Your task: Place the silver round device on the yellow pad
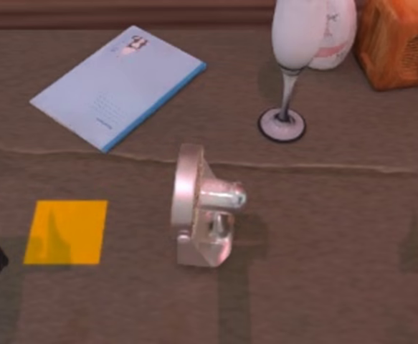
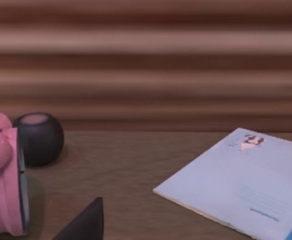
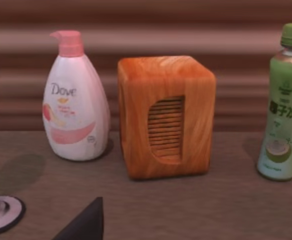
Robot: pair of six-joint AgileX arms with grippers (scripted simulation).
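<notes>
At table centre lies the shiny silver round device (image 1: pixel 205 208), well right of the flat yellow square pad (image 1: pixel 67 231); nothing between. Behind: light-blue booklet (image 1: pixel 119 86), white stemmed glass (image 1: pixel 289 68). Gripper fingers' state cannot be told.

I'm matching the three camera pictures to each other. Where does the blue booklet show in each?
Top view: booklet at upper left, behind the yellow pad.
Left wrist view: booklet fills the lower right.
Right wrist view: not in it.
Shared landmark: the booklet's small printed corner picture.

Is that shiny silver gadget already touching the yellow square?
Apart. The top view shows bare table between the silver round device and the yellow pad at its left.
</notes>
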